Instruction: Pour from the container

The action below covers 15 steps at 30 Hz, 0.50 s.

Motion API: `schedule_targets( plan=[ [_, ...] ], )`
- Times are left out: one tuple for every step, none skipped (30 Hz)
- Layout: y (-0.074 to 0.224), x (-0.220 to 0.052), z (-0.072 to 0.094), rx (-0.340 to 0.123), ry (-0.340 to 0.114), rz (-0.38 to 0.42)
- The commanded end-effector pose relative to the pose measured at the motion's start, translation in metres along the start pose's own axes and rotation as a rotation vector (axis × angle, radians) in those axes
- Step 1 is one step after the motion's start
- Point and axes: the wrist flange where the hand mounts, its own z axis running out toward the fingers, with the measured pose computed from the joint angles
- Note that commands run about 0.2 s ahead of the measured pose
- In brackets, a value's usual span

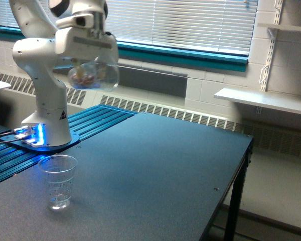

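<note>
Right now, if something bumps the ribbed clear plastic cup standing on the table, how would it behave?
The ribbed clear plastic cup looks thin-walled and apparently empty, so probably very light. It tapers to a narrow base, so it would likely tip or skid on the smooth dark table. Once down, it would probably roll.

counter point(155, 165): dark, matte, flat top filling the lower part of the exterior view; a black leg shows at its right corner.
ribbed panel point(85, 125): blue-lit grooved strip lying along the counter's far left edge.
arm base point(47, 138): white pedestal standing on the ribbed panel, glowing blue at its foot.
drinking cup point(58, 181): clear, tapered, upright on the counter near its front left, just in front of the arm base.
</note>
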Motion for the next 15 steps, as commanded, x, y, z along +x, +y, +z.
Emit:
schedule_targets(
  plan=[
    [0.024, 0.002, 0.024, -0.074, -0.032, 0.051],
    [0.026, 0.002, 0.027, -0.079, -0.036, 0.052],
    [0.028, 0.002, 0.031, -0.086, -0.038, 0.055],
    [0.030, 0.003, 0.035, -0.098, -0.039, 0.062],
    [0.032, 0.003, 0.039, -0.111, -0.042, 0.067],
    [0.033, 0.004, 0.042, -0.119, -0.045, 0.070],
    [0.034, 0.005, 0.044, -0.126, -0.049, 0.080],
    [0.035, 0.007, 0.046, -0.125, -0.054, 0.099],
    [0.037, 0.010, 0.047, -0.122, -0.055, 0.122],
    [0.039, 0.014, 0.049, -0.126, -0.050, 0.127],
    [0.040, 0.016, 0.051, -0.135, -0.044, 0.121],
    [0.041, 0.017, 0.054, -0.146, -0.040, 0.120],
    [0.042, 0.018, 0.057, -0.156, -0.039, 0.127],
    [0.044, 0.019, 0.059, -0.159, -0.039, 0.131],
    [0.045, 0.019, 0.061, -0.164, -0.040, 0.132]
  ],
)
